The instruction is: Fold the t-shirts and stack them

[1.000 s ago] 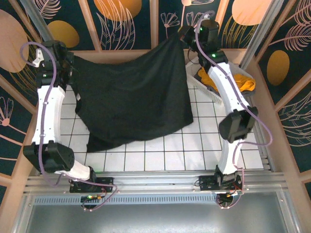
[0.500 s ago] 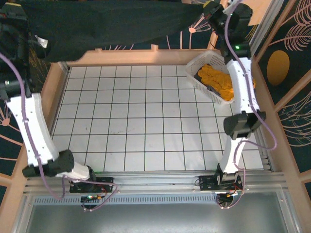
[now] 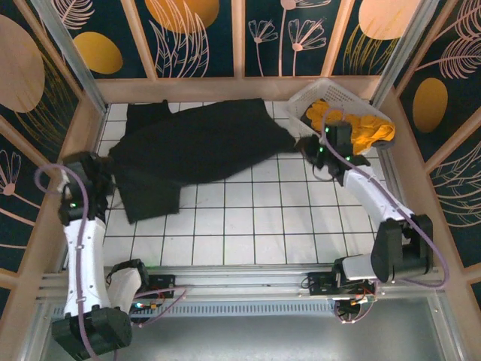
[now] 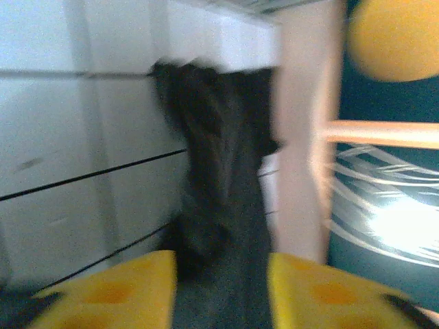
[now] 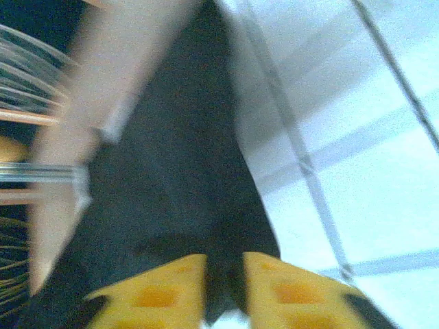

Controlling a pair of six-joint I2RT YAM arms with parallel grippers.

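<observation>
The black t-shirt lies spread, with some folds, on the far left half of the white tiled table. My left gripper is low at the shirt's left edge. Its yellow fingers stand well apart, so the left gripper is open, with black cloth running between them. My right gripper sits at the shirt's right corner. It is open by a narrow gap with the cloth's tip in it. The mustard-orange t-shirt is in the basket.
The white lattice basket stands at the far right corner, just behind my right gripper. A wooden rim borders the table's far side and left side. The table's near half is mostly bare tiles.
Both arms have come down from holding the black shirt stretched high in the air. The shirt now lies on the table, and both pairs of jaws have parted.
</observation>
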